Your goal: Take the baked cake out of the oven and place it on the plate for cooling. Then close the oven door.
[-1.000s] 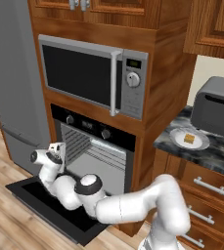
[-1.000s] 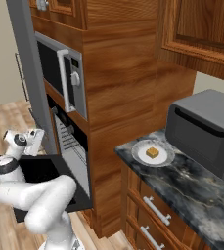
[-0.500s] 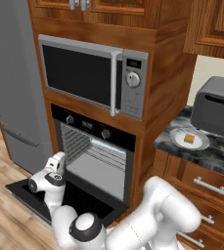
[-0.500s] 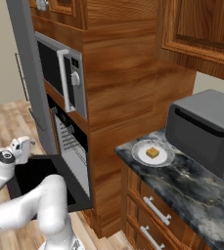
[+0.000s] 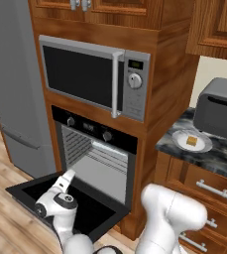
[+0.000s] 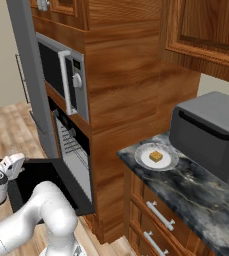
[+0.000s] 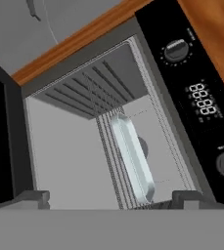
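Gripper (image 7: 111, 197) is hanging spread wide and holding nothing, over the lowered oven door (image 5: 85, 208), facing the oven (image 7: 108, 141) cavity ahead (pale tray (image 7: 133, 156) on rack), while the baked cake (image 5: 192, 142) is sitting on the plate (image 5: 180, 140) well off on the surface (image 5: 224, 158).

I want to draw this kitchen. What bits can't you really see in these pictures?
- Grey toaster box: its right side is cut off by the left base view's edge.
- Oven door: partly hidden behind the white arm in the right base view.
- Baked cake: too small to show detail.
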